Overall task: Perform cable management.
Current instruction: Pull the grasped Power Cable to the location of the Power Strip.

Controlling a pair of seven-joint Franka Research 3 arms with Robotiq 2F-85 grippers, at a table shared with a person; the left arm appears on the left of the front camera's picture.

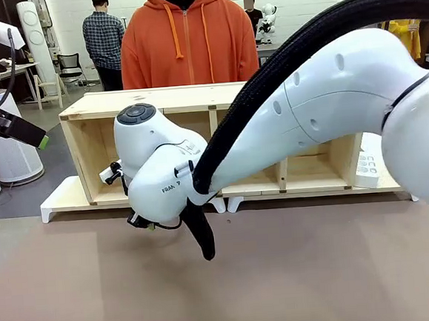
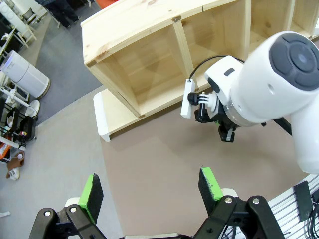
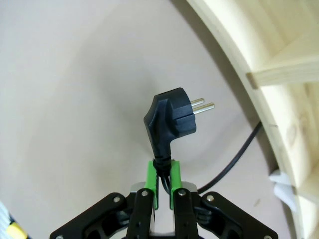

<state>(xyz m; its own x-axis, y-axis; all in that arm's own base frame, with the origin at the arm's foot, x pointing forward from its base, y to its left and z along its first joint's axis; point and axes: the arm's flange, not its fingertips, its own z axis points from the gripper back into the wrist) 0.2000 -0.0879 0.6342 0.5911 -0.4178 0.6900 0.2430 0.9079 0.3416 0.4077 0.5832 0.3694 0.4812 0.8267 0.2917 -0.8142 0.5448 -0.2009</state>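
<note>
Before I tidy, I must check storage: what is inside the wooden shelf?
The left compartment of the wooden shelf looks empty. The right arm covers the middle compartments, so their contents are hidden. A white power strip stands at its right end.

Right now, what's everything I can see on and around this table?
table: one, brown top, under everything
wooden shelf: one, pale wood, far side of the table
cable: one, black, plug held above the table, cord trailing towards the shelf
power strip: one, white, at the shelf's right end
person in orange hoodie: one, behind the shelf
left arm's fingers: two, black with green pads, apart, holding nothing
right arm's fingers: two, same colours, shut on the cable just below its plug
</note>
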